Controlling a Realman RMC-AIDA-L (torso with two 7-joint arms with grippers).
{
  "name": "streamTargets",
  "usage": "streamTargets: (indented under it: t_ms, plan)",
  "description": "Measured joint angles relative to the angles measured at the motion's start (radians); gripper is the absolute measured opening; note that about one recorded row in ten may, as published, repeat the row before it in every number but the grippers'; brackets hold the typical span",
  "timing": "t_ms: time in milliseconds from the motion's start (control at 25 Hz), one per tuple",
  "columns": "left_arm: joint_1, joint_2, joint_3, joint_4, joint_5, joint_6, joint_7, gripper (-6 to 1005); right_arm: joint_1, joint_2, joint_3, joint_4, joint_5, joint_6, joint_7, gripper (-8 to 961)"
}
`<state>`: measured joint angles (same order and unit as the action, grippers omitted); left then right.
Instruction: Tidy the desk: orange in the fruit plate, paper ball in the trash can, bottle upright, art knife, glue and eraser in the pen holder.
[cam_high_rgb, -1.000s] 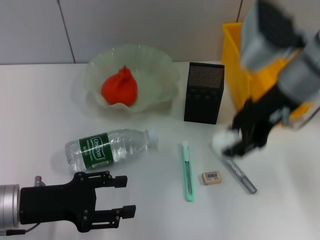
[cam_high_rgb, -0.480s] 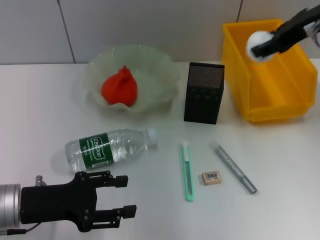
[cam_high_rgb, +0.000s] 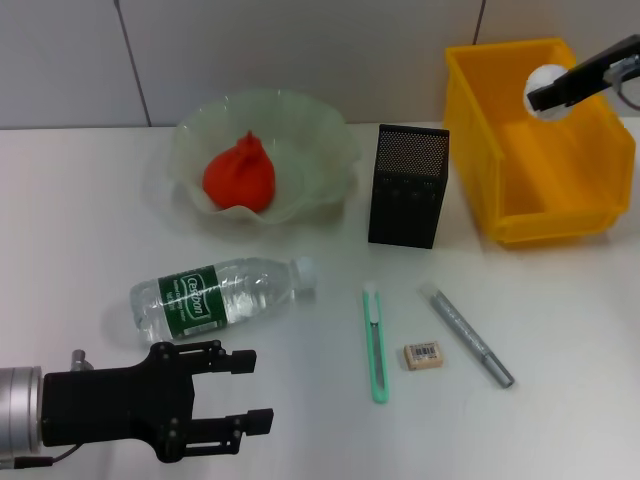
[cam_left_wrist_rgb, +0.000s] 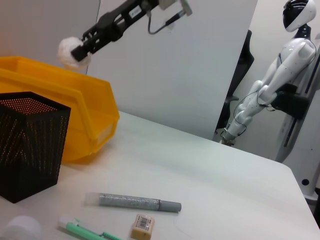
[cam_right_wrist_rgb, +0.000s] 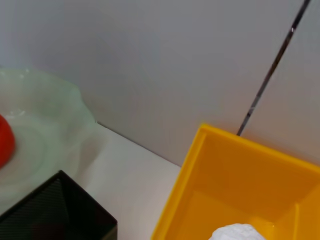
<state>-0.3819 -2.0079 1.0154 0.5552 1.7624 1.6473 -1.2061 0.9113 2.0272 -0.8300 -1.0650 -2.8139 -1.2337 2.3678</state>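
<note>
The paper ball (cam_high_rgb: 546, 77) hangs over the open yellow trash can (cam_high_rgb: 500, 190) at the table's far right corner, pinched in the closed fingers of the right gripper (cam_high_rgb: 543, 95). Near the front edge lie the bottle (cam_high_rgb: 215, 295), art knife (cam_high_rgb: 376, 343), eraser (cam_high_rgb: 423, 355) and glue (cam_high_rgb: 468, 335). The left gripper (cam_high_rgb: 245, 392) hovers spread open and empty at the front left corner.

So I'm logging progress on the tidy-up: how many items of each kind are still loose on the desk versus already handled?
Stationery loose on the desk: 3, art knife, eraser, glue
Bottles lying down: 1, bottle
Fruit in the fruit plate: 1, orange
Paper balls held by the right end effector over the trash can: 1, paper ball
Total: 6
</note>
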Motion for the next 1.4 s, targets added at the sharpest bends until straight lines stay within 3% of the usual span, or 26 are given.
streamTargets:
  t_ms: [360, 720, 880, 1040, 1080, 1120, 1160, 1400]
  plan:
    - [0.0, 0.0, 0.0, 0.0, 0.0, -0.005, -0.001, 715, -0.01, 0.006, -0.004, 0.051, -0.007, 0.075, 0.0, 525]
    - [0.0, 0.001, 0.0, 0.0, 0.0, -0.005, -0.001, 714, -0.022, 0.011, 0.016, 0.033, 0.039, 0.088, 0.02, 746]
    - [0.0, 0.002, 0.0, 0.0, 0.0, -0.006, -0.001, 714, -0.062, -0.007, 0.026, -0.012, 0.255, 0.044, 0.004, 774]
    - [0.0, 0.002, 0.0, 0.0, -0.002, -0.01, -0.001, 714, -0.143, -0.053, 0.027, -0.015, 0.627, -0.106, -0.122, 780]
    - [0.0, 0.002, 0.0, 0.0, -0.004, -0.01, -0.001, 714, -0.193, -0.07, 0.029, 0.021, 0.807, -0.203, -0.227, 780]
    - [0.0, 0.002, 0.0, 0.0, -0.004, -0.01, -0.001, 714, -0.193, -0.07, 0.029, 0.021, 0.807, -0.203, -0.227, 780]
    - [0.0, 0.002, 0.0, 0.0, -0.004, -0.01, -0.001, 714, -0.244, -0.076, 0.03, 0.074, 0.953, -0.298, -0.353, 780]
    - [0.0, 0.002, 0.0, 0.0, -0.006, -0.011, -0.001, 714, -0.338, -0.069, 0.031, 0.252, 1.054, -0.401, -0.664, 779]
